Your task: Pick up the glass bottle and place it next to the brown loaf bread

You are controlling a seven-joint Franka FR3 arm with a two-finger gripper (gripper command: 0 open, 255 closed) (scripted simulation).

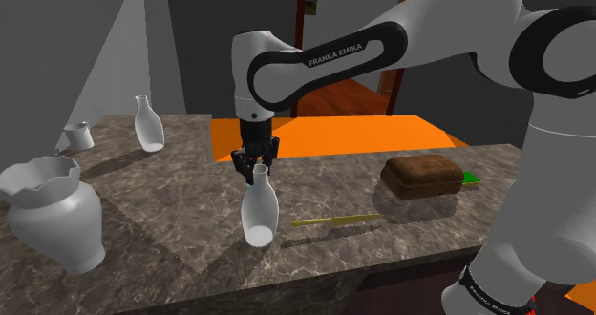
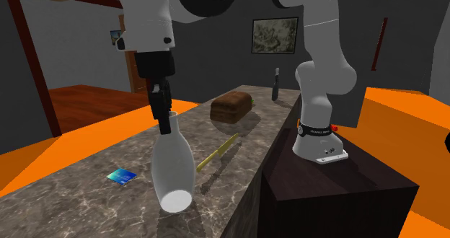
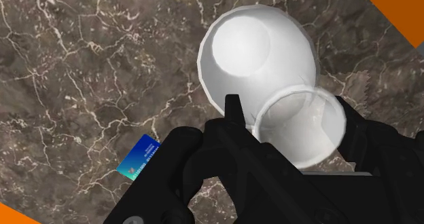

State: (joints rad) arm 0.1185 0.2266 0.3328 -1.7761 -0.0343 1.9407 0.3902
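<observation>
Clasping the neck of the white round-bellied bottle [image 1: 259, 211], my black two-finger gripper [image 1: 256, 173] hangs it tilted, seemingly just above the dark marble counter [image 1: 172, 256], clear to carry toward the brown loaf [image 1: 421, 176], well apart.

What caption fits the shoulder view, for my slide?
Gripper clasps the tilted white bottle by its neck over the counter; loaf to the shoulder view's right.
</observation>
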